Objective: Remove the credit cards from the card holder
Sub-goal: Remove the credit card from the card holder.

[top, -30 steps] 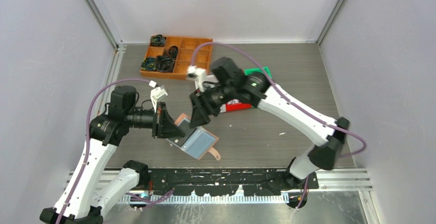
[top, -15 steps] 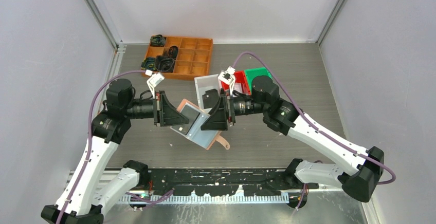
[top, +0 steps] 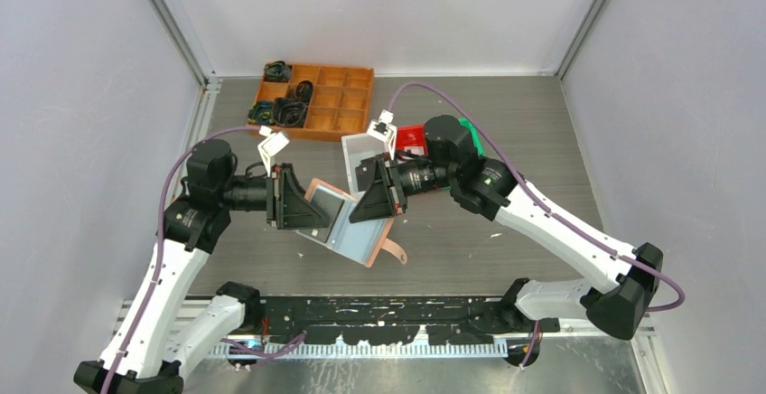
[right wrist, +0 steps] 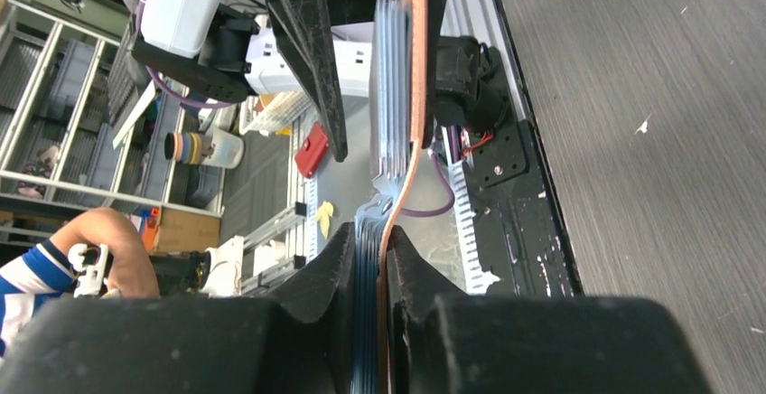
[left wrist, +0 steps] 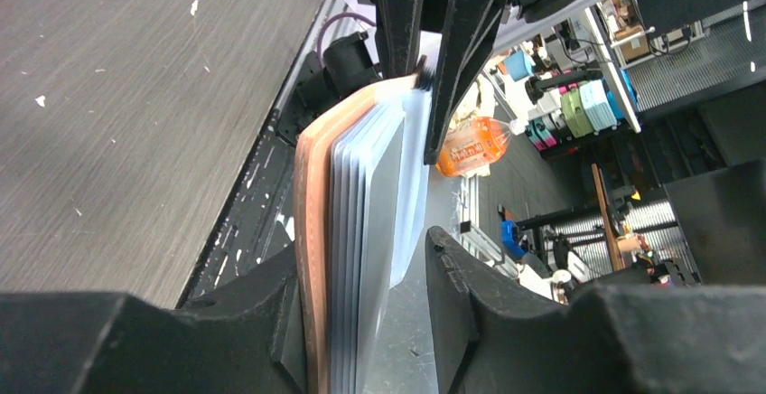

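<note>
A salmon-pink leather-like folding card holder [top: 354, 234] with clear bluish plastic sleeves hangs between the two grippers. It sits on the near side of the large orange compartment tray [top: 352, 96], well apart from it, and appears lifted off the grey wood-grain tabletop [top: 506, 141].

The right gripper [top: 363, 215] is clenched on the holder's edge that faces away from the tray's left end. Its wrist view shows both fingers [right wrist: 336, 272] pressed tight against the sleeve stack and the salmon cover.

The left gripper [top: 316, 220] straddles the opposite edge. One finger [left wrist: 271, 299] lies against the salmon cover. On the sleeve side a slit of light shows beside the other finger, so this claw only brackets the holder and does not yet pinch it.

Seen edge-on, the sleeves fan slightly away from the cover. The credit cards cannot be told apart from the sleeves in any view. The holder's snap tab [top: 395, 252] juts free from the corner farthest from the tray.

A white open box [top: 354, 145] stands just beside the tray's near right corner, close behind the right gripper. A red item [top: 411, 136] and a green one [top: 467, 127] lie beyond the box, farther from the tray. Bare tabletop runs from the holder toward the side away from the tray. On the near side there is only a narrow strip before the black rail [top: 388, 308] at the table's edge.
</note>
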You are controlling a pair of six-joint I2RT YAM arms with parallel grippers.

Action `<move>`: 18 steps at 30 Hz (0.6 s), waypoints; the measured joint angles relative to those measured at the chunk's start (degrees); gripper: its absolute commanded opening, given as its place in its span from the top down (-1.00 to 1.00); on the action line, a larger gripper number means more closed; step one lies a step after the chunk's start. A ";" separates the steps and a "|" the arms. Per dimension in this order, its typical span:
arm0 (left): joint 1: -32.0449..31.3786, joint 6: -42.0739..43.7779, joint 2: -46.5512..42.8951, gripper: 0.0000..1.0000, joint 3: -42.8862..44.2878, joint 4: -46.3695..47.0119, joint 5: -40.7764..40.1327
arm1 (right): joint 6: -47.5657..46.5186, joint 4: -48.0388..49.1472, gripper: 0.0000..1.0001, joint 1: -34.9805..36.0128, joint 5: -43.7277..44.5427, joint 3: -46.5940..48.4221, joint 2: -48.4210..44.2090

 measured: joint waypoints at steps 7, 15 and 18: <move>0.02 0.63 0.11 0.79 -0.50 -0.79 3.13 | -4.79 -7.45 0.59 0.00 -0.92 3.69 2.12; 0.04 2.47 1.01 1.00 -0.50 -1.60 2.38 | -8.44 -12.68 -0.25 0.04 2.56 7.23 2.73; 0.04 3.93 1.18 1.00 -0.42 -2.95 0.20 | -8.66 -13.77 -0.29 -1.05 7.34 7.78 2.14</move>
